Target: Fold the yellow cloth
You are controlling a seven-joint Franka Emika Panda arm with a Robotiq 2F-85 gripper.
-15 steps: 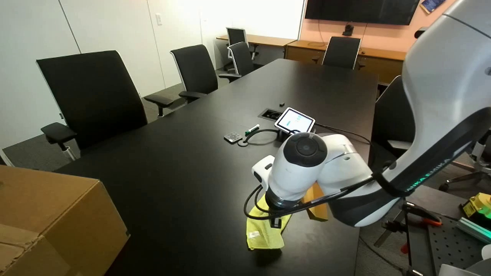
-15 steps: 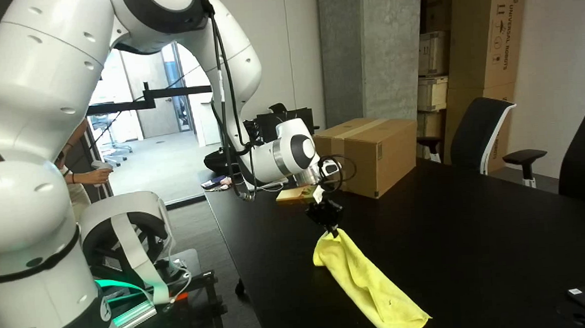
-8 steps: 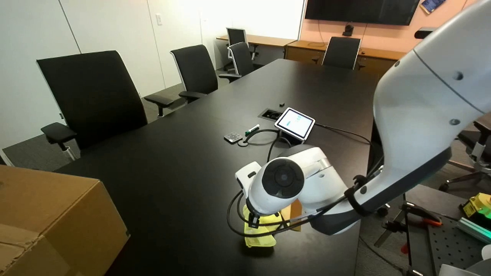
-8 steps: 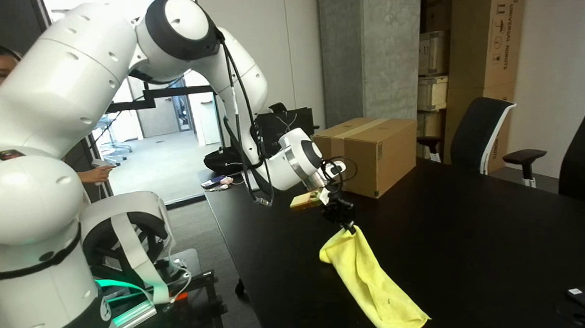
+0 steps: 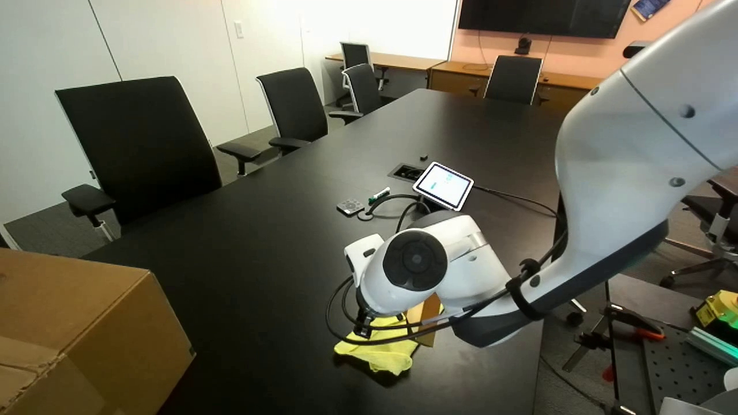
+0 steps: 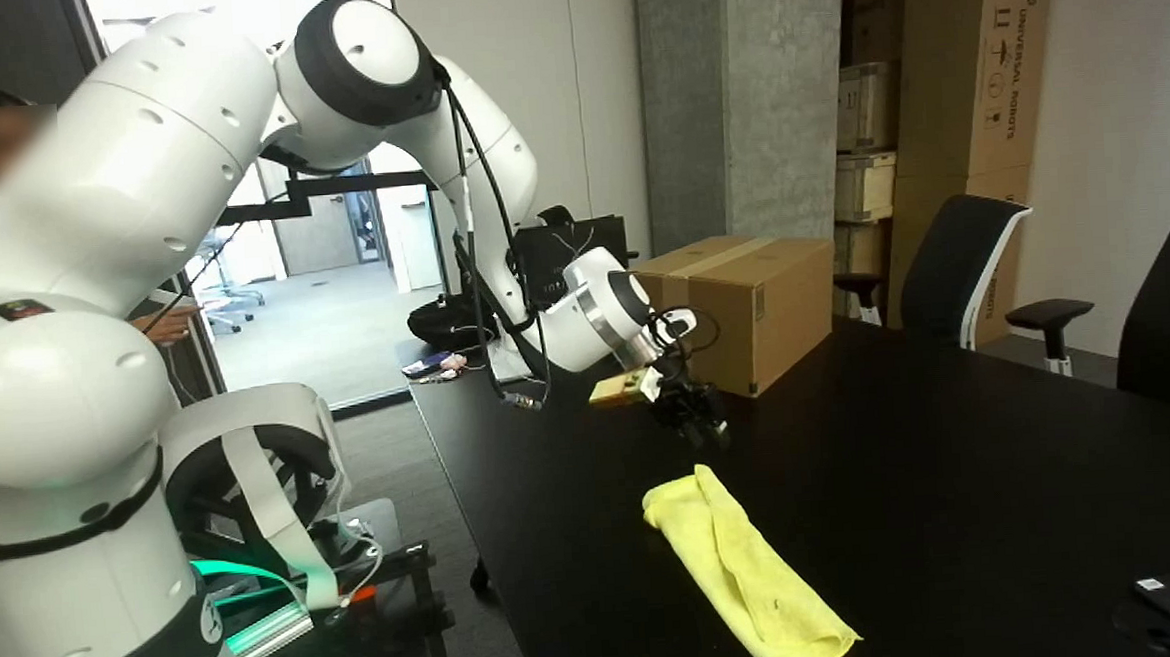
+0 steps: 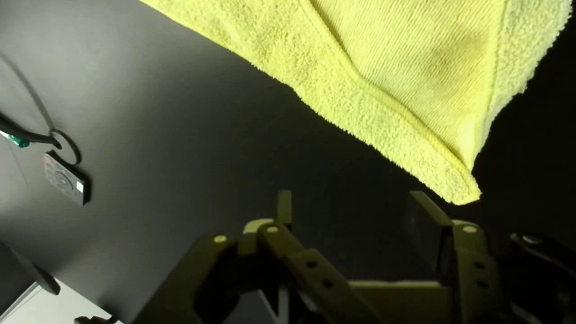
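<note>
The yellow cloth (image 6: pixel 748 575) lies on the dark table as a long, narrow strip with overlapping layers, a crease running along it. In the wrist view its corner (image 7: pixel 459 191) points toward my right-hand finger, and a hemmed edge lies over a ribbed face. My gripper (image 7: pixel 353 204) is open there, with only bare table between its fingers. An exterior view shows the gripper (image 6: pixel 708 432) just above and beyond the cloth's far end, apart from it. Seen from above in an exterior view, the arm covers part of the cloth (image 5: pixel 383 354).
A large cardboard box (image 6: pixel 744 310) stands on the table beyond the gripper. A remote (image 5: pixel 350 207), a green marker (image 5: pixel 379 195) and a tablet on a stand (image 5: pixel 444 185) with its cables are farther along the table. Chairs (image 5: pixel 138 144) line one side.
My gripper was shut on the cloth's end and carried it a little toward the box. Now the jaws have parted, the end has dropped onto the table, and the gripper is slightly clear of it.
</note>
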